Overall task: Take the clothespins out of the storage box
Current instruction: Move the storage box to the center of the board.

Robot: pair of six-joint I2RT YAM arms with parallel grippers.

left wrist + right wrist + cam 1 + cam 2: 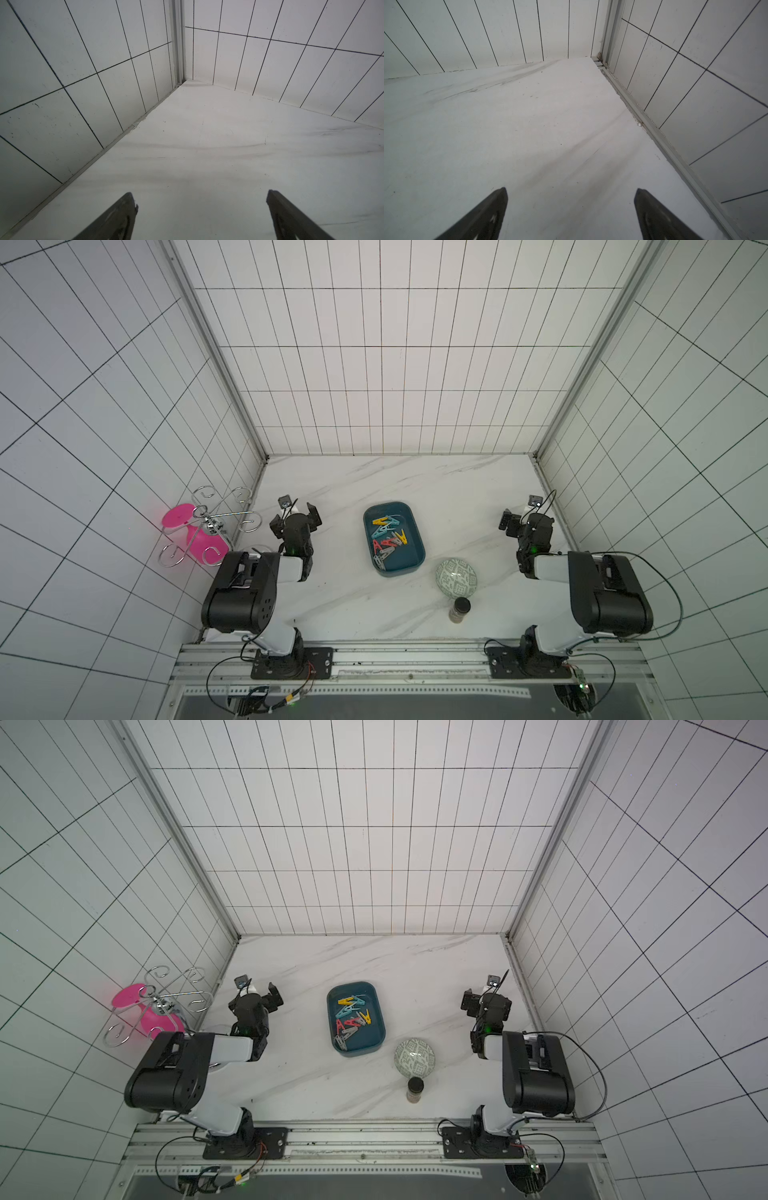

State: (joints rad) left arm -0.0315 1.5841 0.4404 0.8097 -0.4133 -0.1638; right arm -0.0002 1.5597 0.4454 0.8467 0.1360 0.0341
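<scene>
The dark teal storage box (406, 559) (370, 1039) sits mid-table in both top views. Several clothespins (388, 537) (352, 1017) in yellow, light blue, red and grey lie jumbled inside it. My left gripper (295, 517) (254, 997) (200, 193) hovers left of the box, open and empty, facing the back left corner. My right gripper (524, 516) (486, 998) (571, 189) is well to the right of the box, by the right wall, also open and empty. Neither wrist view shows the box or the clothespins.
A round green-white patterned bowl (456, 577) stands just in front and right of the box, with a small dark-lidded jar (460, 609) nearer the front edge. A pink cup (195, 537) and a wire stand (216, 522) are at the left wall. Tiled walls enclose three sides.
</scene>
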